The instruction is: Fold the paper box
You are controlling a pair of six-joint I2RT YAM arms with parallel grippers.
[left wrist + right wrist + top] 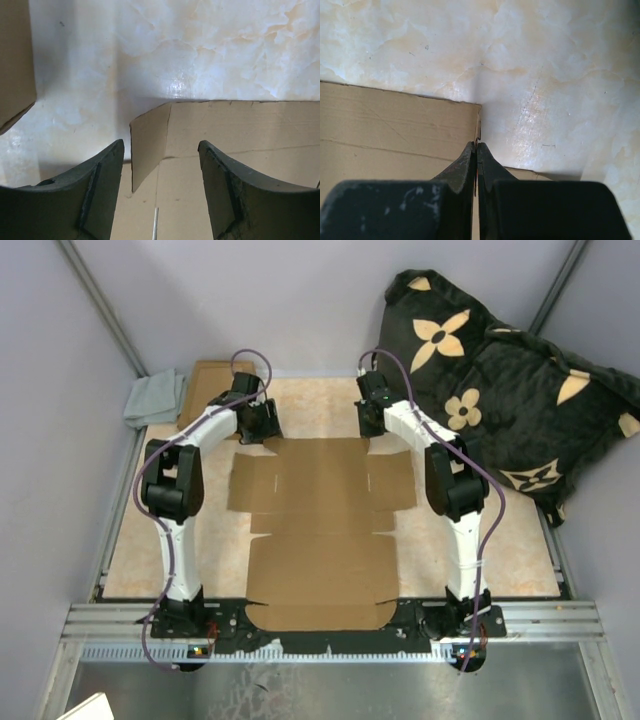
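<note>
The paper box [320,530] lies unfolded and flat on the marble table, a tan cardboard sheet with side flaps, reaching to the near edge. My left gripper [262,426] is open over the box's far left corner. In the left wrist view its fingers [161,146] straddle a small corner flap [149,145] that stands up from the sheet [240,140]. My right gripper [372,422] is at the far right corner. In the right wrist view [477,146] it is shut on a thin upright flap edge of the box [395,135].
A second brown cardboard piece [205,390] lies at the far left beside a grey cloth [155,398]; it also shows in the left wrist view [15,60]. A black pillow with tan flowers [510,370] leans at the far right. Grey walls enclose the table [520,540].
</note>
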